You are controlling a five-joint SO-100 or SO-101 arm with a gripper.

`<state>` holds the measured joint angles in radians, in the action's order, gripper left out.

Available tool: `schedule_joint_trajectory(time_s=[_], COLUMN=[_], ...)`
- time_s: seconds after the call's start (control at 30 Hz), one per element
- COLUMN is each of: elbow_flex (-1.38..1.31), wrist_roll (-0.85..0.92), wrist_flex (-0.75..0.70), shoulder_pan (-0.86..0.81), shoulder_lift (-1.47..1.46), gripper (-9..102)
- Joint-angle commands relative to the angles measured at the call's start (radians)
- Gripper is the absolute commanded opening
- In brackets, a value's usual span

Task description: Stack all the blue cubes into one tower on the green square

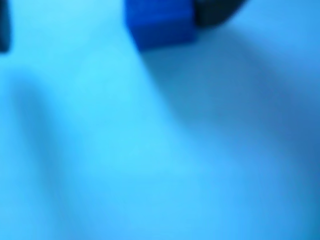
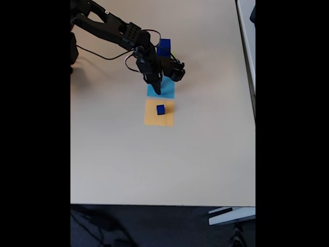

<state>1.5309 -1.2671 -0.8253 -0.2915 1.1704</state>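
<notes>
At the table's (image 2: 128, 164) 12 o'clock end, fixed view: black two-finger claw (image 2: 157, 91) pointing down over a flat light-blue square patch (image 2: 167, 90); how far it is parted, and whether it holds anything, cannot be told. Small solid dark-blue cube (image 2: 161, 109) on a flat orange square patch (image 2: 159, 117), at 6 o'clock of the claw. Taller dark-blue block (image 2: 164, 48) at 12 o'clock, behind the arm. Wrist view: blurred dark-blue cube (image 1: 160, 22) at 12 o'clock.

Risk: arm or cable may topple the rear block when moving.

Writing: none legible.
</notes>
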Motion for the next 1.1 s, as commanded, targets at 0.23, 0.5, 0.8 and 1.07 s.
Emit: schedule_joint_trajectory(time_s=[0.23, 0.5, 0.8, 1.07], elbow_flex=[-0.245, -0.426, -0.359, -0.201], wrist_roll=[0.037, 0.092, 0.164, 0.225], wrist_flex=[-0.044, -0.11, -0.071, 0.075], shoulder_pan=[0.023, -0.006, -0.103, -0.155], shoulder_lift=[0.083, 0.032, -0.002, -0.021], gripper=[20, 21, 24, 24])
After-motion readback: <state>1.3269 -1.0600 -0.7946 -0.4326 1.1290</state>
